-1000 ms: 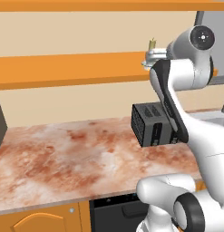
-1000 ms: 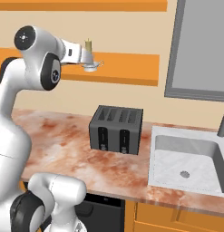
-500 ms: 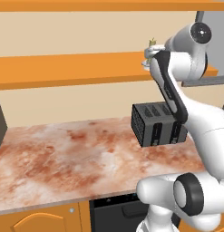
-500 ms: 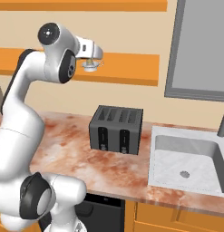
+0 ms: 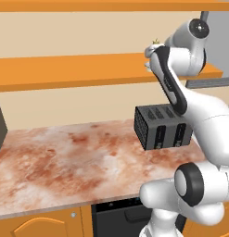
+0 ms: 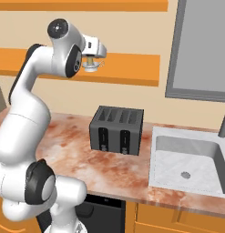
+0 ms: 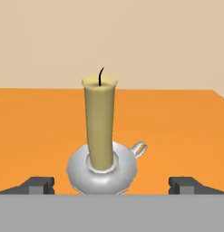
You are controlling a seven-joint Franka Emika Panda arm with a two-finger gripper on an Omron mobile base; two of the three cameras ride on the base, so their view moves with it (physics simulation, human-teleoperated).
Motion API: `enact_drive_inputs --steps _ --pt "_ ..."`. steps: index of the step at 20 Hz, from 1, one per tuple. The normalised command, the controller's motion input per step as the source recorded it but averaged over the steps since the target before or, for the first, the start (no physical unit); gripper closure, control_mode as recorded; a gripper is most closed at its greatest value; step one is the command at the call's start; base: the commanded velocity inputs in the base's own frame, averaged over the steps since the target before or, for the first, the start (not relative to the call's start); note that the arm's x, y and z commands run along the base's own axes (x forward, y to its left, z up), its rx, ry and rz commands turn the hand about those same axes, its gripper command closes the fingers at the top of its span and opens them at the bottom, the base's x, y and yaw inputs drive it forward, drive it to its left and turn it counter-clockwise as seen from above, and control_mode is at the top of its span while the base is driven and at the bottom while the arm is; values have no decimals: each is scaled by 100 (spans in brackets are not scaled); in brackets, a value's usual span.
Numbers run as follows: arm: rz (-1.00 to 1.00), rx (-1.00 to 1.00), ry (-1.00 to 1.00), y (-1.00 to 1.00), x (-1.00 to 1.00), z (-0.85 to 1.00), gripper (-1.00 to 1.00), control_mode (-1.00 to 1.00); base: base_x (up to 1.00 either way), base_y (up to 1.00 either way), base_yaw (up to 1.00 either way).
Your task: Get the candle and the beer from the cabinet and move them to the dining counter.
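The cabinet (image 5: 79, 69) is a set of open orange shelves with flat boards, fixed on a beige wall (image 5: 65, 32), and the candle (image 7: 99, 124) stands upright on its middle board. The candle is a pale olive-yellow cylinder with a thin black wick, and it sits in a small whitish round dish with a little ring handle on one side. In the hand view it is between the two dark fingertips, not touching them; the gripper (image 7: 111, 185) has its jaws wide apart and holds nothing. Below the shelves there is a reddish mottled marble worktop (image 5: 65, 157) with a dark toaster (image 6: 116, 131) on it, and a pale sink (image 6: 186, 164) is set beside the toaster. A grey window frame (image 6: 200, 50) is on the wall above the sink. Compared with one second ago, the arm has swung its upper part forward, and the hand is now closer to the candle on the shelf.
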Motion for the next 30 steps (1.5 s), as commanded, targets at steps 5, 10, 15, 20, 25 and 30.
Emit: enact_drive_inputs --steps 5,10,15,20,25,30 --pt "0 0 6 0 23 -5 -100 -100 0 0 0" --pt "0 0 0 1 26 -12 -100 -100 0 0 0" --pt "0 0 0 5 20 -14 -100 -100 0 0 0" --pt "0 0 0 6 18 -9 -100 -100 0 0 0" --pt "0 0 0 1 20 -4 -100 -100 0 0 0" --pt "0 0 0 0 21 -3 -100 -100 0 0 0"
